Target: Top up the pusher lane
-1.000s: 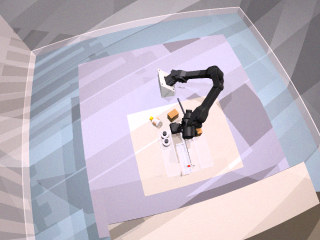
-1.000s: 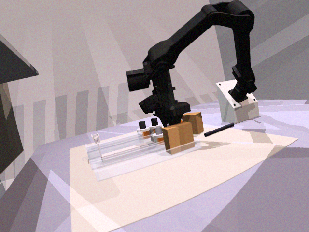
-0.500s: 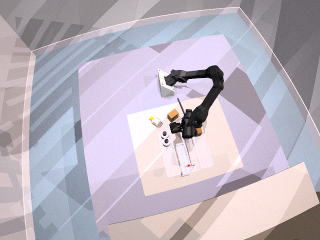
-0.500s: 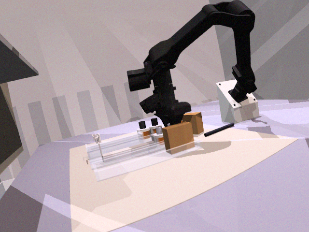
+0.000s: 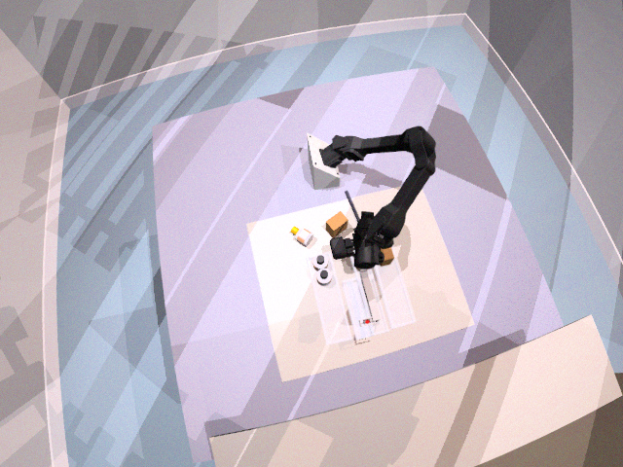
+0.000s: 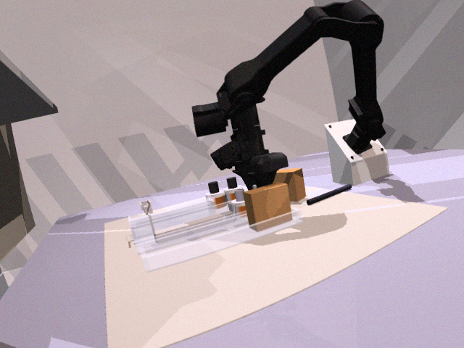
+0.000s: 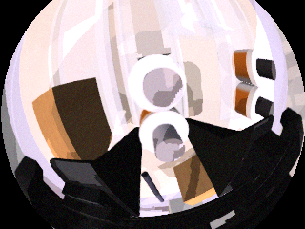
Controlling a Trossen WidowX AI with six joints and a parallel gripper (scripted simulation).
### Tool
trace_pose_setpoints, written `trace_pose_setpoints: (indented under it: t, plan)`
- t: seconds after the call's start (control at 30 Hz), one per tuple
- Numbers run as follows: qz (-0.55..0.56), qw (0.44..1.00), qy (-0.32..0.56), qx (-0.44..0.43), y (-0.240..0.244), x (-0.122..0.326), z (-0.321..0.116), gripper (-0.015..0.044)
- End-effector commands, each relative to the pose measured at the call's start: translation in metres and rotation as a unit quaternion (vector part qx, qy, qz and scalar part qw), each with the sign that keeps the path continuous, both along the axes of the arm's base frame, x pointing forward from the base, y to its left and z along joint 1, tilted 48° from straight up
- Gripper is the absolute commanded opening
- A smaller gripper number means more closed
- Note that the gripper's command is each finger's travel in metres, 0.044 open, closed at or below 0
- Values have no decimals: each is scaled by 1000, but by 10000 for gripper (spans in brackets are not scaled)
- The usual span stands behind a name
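The gripper [image 7: 164, 128] is shut on a grey-capped white jar [image 7: 167, 141], at the front end of the clear sprung lane. A matching grey-capped jar [image 7: 159, 86] [image 6: 238, 206] stands upright right behind it in the lane, with an orange label. The two are in a row and look touching or nearly so in the wrist view. Whether the held jar's base is on the lane floor or clear of the front stop is hidden. The pusher's red-marked upright [image 5: 367, 321] [image 6: 146, 206] is towards the lane's rear. In the top view the wrist hides both jars.
Two black-capped jars [image 5: 320, 262] [image 5: 323, 275] stand in the side lane. An orange box [image 5: 386, 256] [image 6: 267, 207] [image 7: 78, 124] stands in the opposite lane; another [image 5: 336, 224] [image 7: 194, 180] is ahead of the rack. A yellow-capped bottle [image 5: 303, 235] and a dark rod [image 5: 350, 201] [image 6: 329, 194] lie nearby.
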State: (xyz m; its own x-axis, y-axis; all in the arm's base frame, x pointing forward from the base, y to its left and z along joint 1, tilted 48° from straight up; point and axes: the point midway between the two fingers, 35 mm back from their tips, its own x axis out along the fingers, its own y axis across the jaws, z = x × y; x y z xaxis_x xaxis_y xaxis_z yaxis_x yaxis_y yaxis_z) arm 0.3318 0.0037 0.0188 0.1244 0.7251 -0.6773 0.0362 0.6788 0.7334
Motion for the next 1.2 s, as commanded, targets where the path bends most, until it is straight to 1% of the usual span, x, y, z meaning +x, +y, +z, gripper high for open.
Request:
trace_pose_setpoints:
  t: [0.0,0.43,0.8,0.83,1.17]
  plan:
    - [0,1000,-5,2,0,-1,0,0]
    - [0,1000,-5,2,0,-2,0,0]
    - [0,1000,-5,2,0,-1,0,289]
    - [0,1000,-5,2,0,-1,0,296]
    - [0,1000,-5,1,-15,-4,13,296]
